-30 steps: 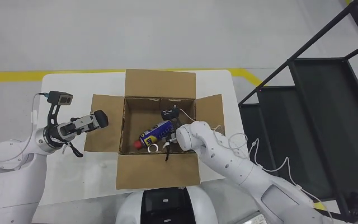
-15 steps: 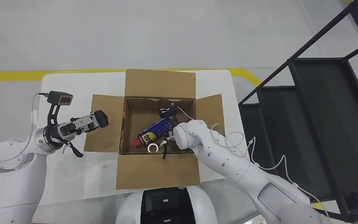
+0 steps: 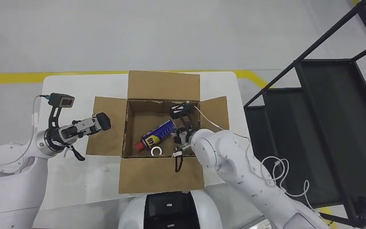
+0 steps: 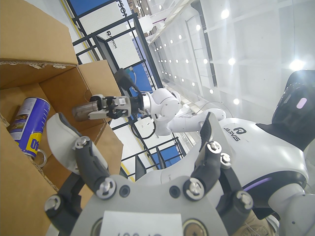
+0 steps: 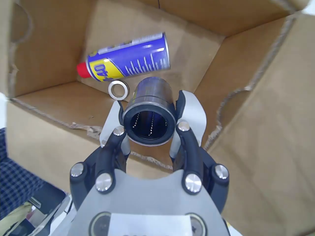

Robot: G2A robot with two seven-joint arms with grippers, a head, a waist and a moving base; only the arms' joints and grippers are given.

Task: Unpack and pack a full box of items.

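Pinching metal cylinder [image 5: 150,92] in right jaws over cardboard box [image 3: 163,86] containing spray can [image 5: 130,58] and ring [image 5: 118,97]; holding left jaws spread over box side flap.

Bearing surface: one white table [image 3: 74,91], rectangular with rounded corners at 12 o'clock. One item rests directly on it, a brown cardboard box [image 3: 163,86], upright and open at the top, its four flaps folded outward and lying flat toward 12, 3, 6 and 9 o'clock. The box stands about mid-table, slightly toward 3 o'clock, so that the 3 o'clock flap ends near that table edge, the 12 o'clock flap reaches close to the far edge, and a wider strip of bare tabletop lies at 9 o'clock.
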